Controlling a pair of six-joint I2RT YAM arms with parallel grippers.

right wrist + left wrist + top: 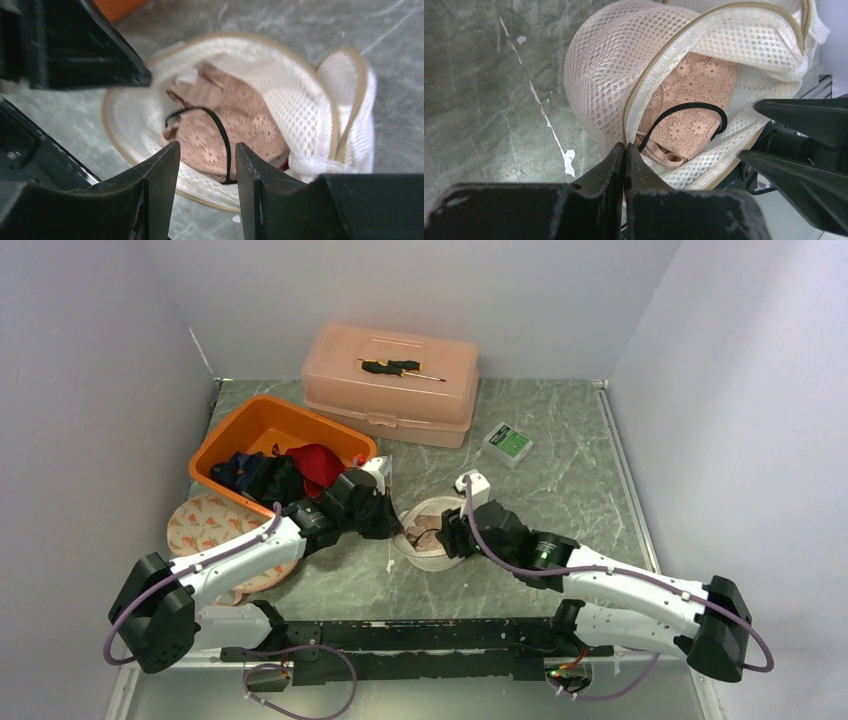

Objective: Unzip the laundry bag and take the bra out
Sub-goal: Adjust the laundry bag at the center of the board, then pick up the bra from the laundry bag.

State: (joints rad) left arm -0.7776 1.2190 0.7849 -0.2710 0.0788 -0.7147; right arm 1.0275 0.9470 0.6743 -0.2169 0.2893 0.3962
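Note:
The white mesh laundry bag (430, 558) (604, 65) (310, 115) lies between the two arms with its zipper open and its mouth gaping. A peach lace bra (694, 90) (245, 125) with a thin black strap lies inside, in plain sight. My left gripper (625, 146) (386, 523) is shut, its tips pinching the bag's zipper edge on the left side. My right gripper (207, 150) (452, 537) is open just above the bag's mouth, with the bra and black strap showing between its fingers, apart from them.
An orange bin (262, 425) of dark and red clothes stands at the left. Behind it is a pink toolbox (390, 390) with a screwdriver (400, 368) on its lid. A small green-and-white box (507, 443) lies at the back right, and a round patterned mat (205, 525) under the left arm.

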